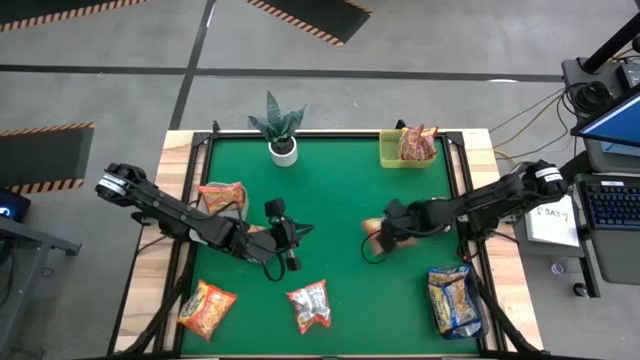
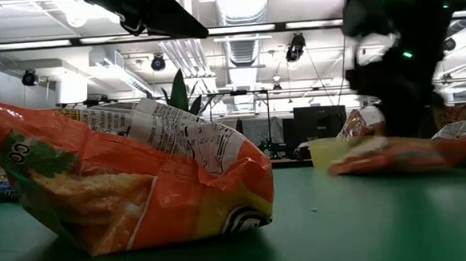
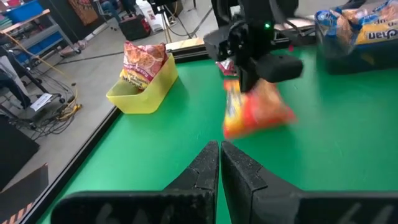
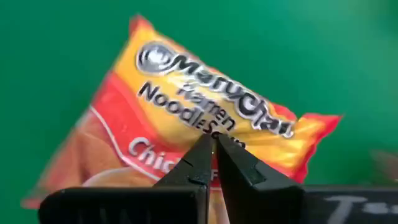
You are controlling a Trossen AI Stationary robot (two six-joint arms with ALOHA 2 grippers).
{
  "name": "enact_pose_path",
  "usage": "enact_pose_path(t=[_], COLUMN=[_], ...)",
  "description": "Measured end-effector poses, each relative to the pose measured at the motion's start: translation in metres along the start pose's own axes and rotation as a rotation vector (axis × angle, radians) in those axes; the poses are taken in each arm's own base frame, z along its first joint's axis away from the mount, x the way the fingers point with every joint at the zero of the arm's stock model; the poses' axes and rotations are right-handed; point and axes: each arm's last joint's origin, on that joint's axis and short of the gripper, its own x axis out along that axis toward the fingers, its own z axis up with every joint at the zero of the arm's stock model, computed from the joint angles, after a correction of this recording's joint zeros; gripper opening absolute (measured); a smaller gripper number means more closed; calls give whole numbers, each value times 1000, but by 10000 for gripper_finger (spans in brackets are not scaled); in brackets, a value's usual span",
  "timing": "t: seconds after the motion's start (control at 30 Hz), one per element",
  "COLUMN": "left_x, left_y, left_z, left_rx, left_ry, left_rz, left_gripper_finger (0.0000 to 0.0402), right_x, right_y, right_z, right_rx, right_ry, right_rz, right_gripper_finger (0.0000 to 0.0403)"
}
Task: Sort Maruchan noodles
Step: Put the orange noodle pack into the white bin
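Flanking the green table [image 1: 330, 190]: potted plant [image 1: 280, 128], yellow tray [image 1: 396, 155].

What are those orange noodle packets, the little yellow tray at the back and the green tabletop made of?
Orange noodle packet: thin glossy plastic film, by its crinkles and shine. Yellow tray: smooth, stiff, faintly see-through walls, probably moulded plastic. Green tabletop: flat matte surface without glare, perhaps a mat or felt; hard to tell.

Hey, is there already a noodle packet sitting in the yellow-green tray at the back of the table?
Yes, a red noodle packet stands inside the tray at the table's far edge.
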Motion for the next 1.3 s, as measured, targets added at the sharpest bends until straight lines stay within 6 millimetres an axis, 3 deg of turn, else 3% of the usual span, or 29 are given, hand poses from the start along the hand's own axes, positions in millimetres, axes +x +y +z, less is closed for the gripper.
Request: enact_pose_path(t=[0.1, 0.17, 0.23, 0.3, 0.43, 0.63, 0.73, 1.03, 1.17, 1.3], left_x=[1, 2, 3, 3, 2, -1, 0, 24, 34, 30], left_y=[1, 3, 4, 4, 3, -13, -25, -43, -37, -26], left_z=[1, 1, 1, 0, -12, -40, -53, -89, -90, -76], left_rx=[4, 6, 4, -1, 28, -27, -74, 5, 74, 191], left_ry=[-4, -5, -3, 7, 112, 419, 539, 646, 602, 553], left_rz=[4, 10, 16, 17, -51, -522, -616, -416, -247, -149], left_gripper_finger=[0, 0, 0, 0, 0, 0, 0, 0, 0, 0], right_x=[2, -8, -22, -29, -31, -7, 6, 41, 46, 48], right_y=[27, 39, 47, 49, 51, 48, 51, 61, 66, 69], right_z=[16, 31, 44, 48, 49, 38, 35, 31, 35, 45], right_rx=[-50, -83, -98, -154, -220, -154, -100, -22, -36, -65], right_ry=[-259, -494, -674, -736, -689, -510, -460, -366, -337, -340], right_rz=[290, 428, 516, 554, 552, 488, 477, 465, 479, 492], right_gripper_finger=[18, 18, 18, 18, 18, 18, 18, 18, 26, 47])
